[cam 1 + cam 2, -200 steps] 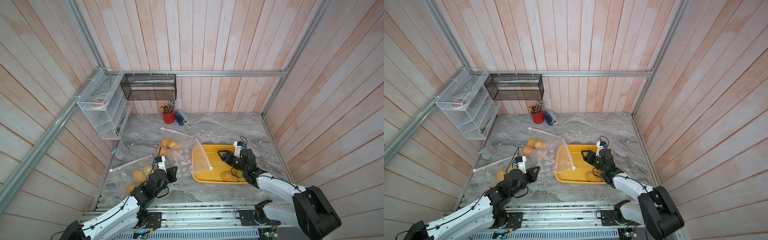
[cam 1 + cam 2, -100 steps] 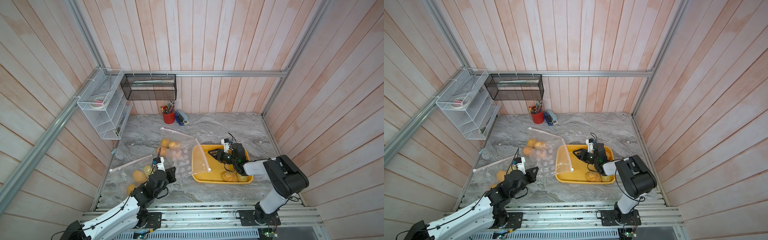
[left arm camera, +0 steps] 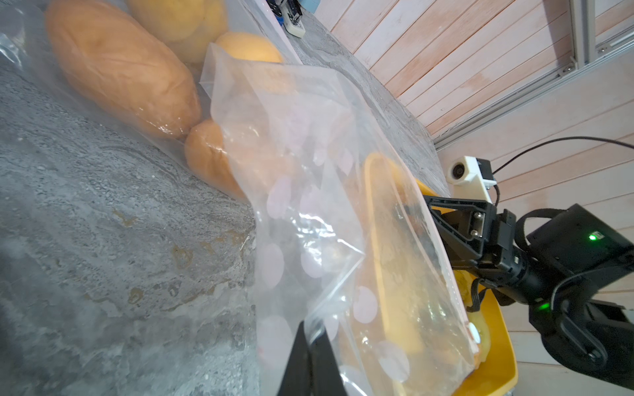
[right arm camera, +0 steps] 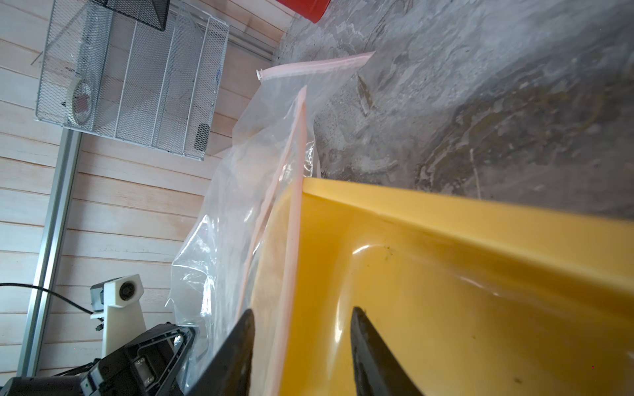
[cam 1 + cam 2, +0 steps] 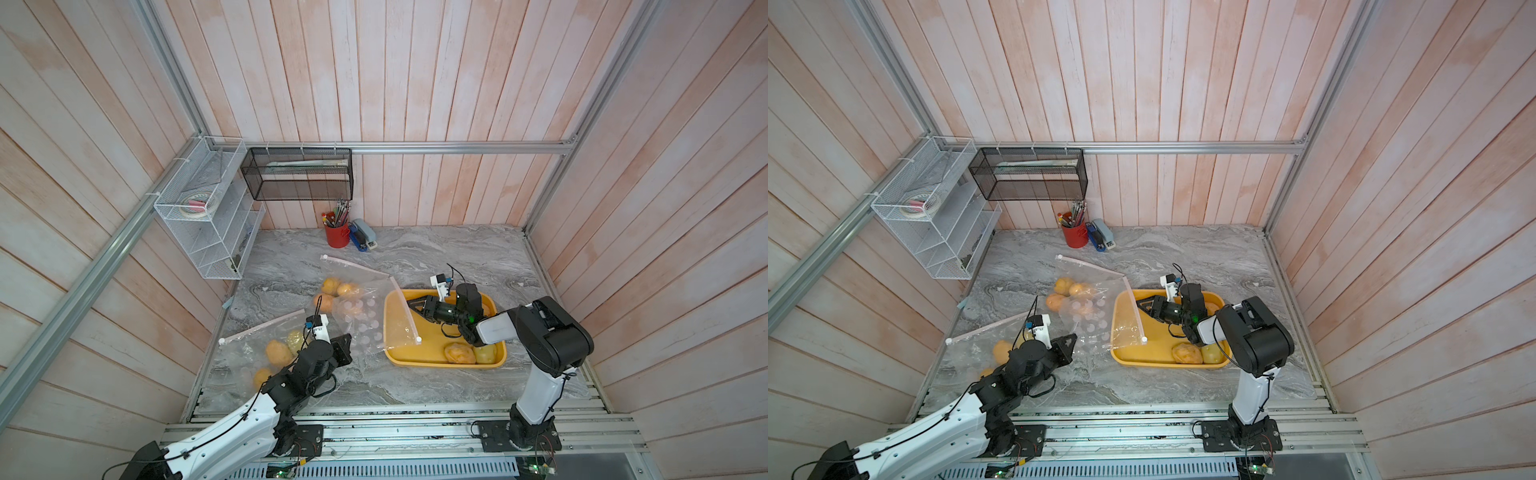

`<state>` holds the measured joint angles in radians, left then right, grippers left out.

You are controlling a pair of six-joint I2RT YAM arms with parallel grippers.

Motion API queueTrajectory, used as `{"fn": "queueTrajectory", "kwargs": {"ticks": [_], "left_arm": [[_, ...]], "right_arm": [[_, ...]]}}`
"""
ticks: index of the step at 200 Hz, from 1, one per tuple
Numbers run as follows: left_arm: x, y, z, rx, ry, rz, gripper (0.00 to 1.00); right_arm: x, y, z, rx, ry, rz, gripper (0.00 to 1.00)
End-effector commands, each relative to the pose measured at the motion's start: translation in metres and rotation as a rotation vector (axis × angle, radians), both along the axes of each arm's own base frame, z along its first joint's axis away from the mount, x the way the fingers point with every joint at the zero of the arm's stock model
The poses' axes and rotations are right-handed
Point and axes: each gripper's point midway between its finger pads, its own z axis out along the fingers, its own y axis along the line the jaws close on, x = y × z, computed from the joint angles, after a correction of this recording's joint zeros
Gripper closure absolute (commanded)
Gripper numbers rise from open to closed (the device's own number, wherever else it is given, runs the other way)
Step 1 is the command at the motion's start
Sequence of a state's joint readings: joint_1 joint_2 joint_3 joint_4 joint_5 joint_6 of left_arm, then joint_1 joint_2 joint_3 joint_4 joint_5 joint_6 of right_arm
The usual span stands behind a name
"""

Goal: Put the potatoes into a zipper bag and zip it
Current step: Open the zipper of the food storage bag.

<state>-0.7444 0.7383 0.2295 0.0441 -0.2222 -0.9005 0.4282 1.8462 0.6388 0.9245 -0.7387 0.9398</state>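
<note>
A clear dotted zipper bag [image 5: 365,320] lies mid-table with its mouth draped over the left end of the yellow tray [image 5: 399,358]. Potatoes sit in another bag partly under its far end. My left gripper [image 3: 310,337] is shut on the bag's near edge, also seen in both top views [image 5: 347,345] [image 5: 1069,337]. My right gripper [image 4: 302,312] hovers open inside the tray [image 4: 446,219], its jaws either side of the bag's pink zipper strip [image 4: 293,240]. Two potatoes [image 5: 459,354] rest in the tray's near right corner.
Another clear zipper bag [image 5: 249,357] with potatoes [image 5: 278,351] lies at the front left beside my left arm. A red pen cup [image 5: 336,235] and a stapler [image 5: 363,236] stand at the back wall. A white wire rack [image 5: 208,216] and black mesh basket [image 5: 301,174] hang on the walls.
My right arm has moved a short way left from the tray's middle to the bag's mouth at the tray's left end, and its jaws have narrowed. The left arm has stayed put.
</note>
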Motion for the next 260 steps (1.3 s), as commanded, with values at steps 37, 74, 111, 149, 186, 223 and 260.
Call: {"fn": "queueTrajectory", "kwargs": {"ticks": [37,74,111,149,186,223,260], "left_arm": [[0.002,0.004,-0.001,0.021,-0.01,0.015,1.0],[0.003,0.004,0.001,0.023,-0.011,0.014,1.0],[0.003,0.005,0.003,0.029,-0.011,0.018,0.99],[0.005,0.014,0.004,0.056,0.007,0.068,0.3],[0.007,0.039,0.04,0.042,-0.024,0.202,0.14],[0.007,0.061,0.114,-0.031,-0.108,0.314,0.14],[0.016,0.037,0.158,-0.026,-0.146,0.219,0.11]], "right_arm": [[0.002,0.017,0.004,0.02,-0.013,0.053,0.7],[0.003,0.019,0.009,0.029,-0.02,0.058,0.97],[0.004,0.018,0.021,0.037,-0.045,0.053,1.0],[0.003,0.018,0.033,0.033,-0.072,0.054,1.0],[0.006,0.007,0.052,-0.079,-0.162,-0.018,1.0],[-0.01,0.017,0.093,-0.201,-0.325,-0.066,1.0],[-0.042,0.039,0.128,-0.252,-0.439,-0.088,1.0]]}}
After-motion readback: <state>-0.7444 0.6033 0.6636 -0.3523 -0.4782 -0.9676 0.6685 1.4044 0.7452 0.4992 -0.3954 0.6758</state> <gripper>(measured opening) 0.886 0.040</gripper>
